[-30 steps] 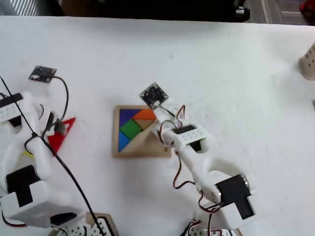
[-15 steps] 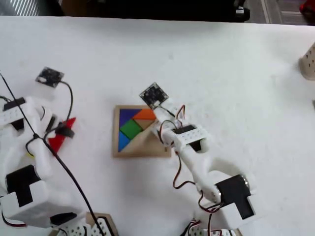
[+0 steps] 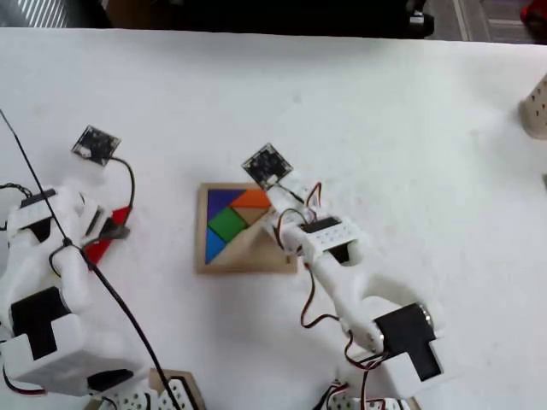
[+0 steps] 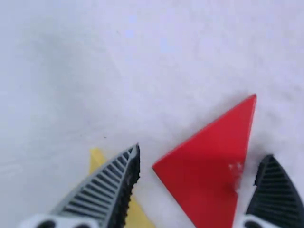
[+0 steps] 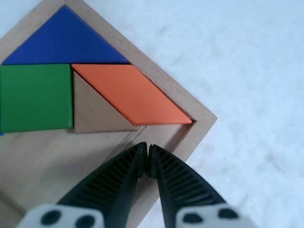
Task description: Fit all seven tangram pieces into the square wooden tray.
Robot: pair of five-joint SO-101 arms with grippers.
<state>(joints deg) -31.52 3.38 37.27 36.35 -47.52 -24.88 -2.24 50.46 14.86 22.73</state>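
A white table point(image 3: 410, 111) carries a pale perforated object point(image 3: 535, 108) at its right edge.

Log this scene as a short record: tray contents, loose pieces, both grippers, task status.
Tray: blue triangle, green square, orange parallelogram, light blue triangle; the rest looks like bare wood
Loose pieces: red triangle and yellow piece, on the table, left of the tray in the high view
Left gripper: open, straddling the red triangle
Right gripper: shut, empty, over the tray's bare part
Task status: not done
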